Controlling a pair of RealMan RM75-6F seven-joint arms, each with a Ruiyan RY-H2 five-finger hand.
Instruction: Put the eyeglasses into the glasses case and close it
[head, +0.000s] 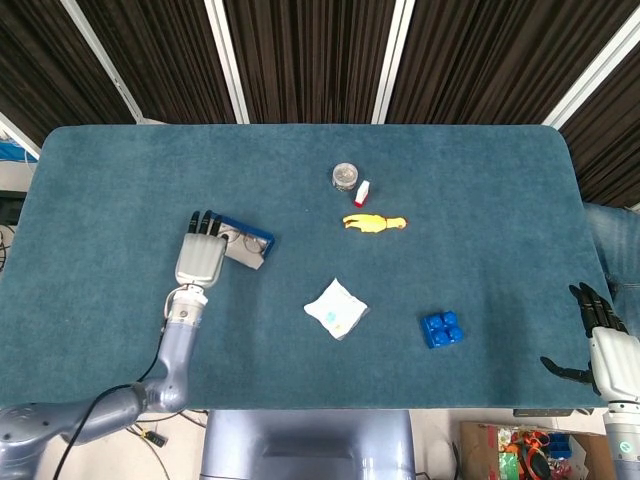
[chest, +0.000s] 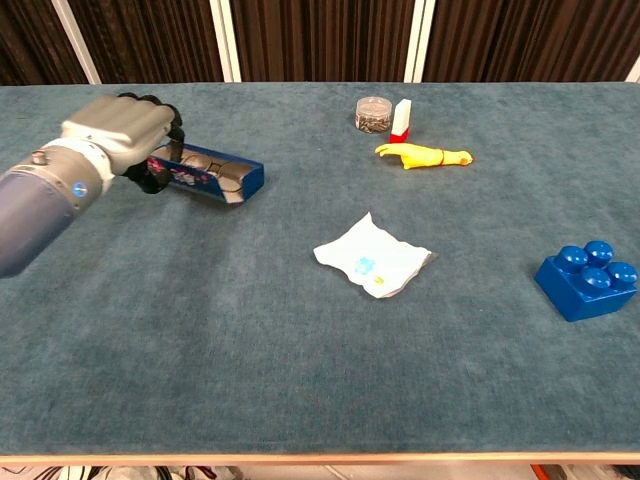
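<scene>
With the left hand (chest: 118, 128) gripping the near-left end of the open glasses case (chest: 210, 172) toward the surface's left edge, eyeglasses (chest: 205, 161) lying inside, keep the case level while the fingers fold the lid down squarely; the right hand (head: 603, 345) idles, fingers spread.

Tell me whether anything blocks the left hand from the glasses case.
Nothing visible does. The left hand already holds the open glasses case at its left end, with the eyeglasses lying inside; the other objects sit well to the right.
</scene>
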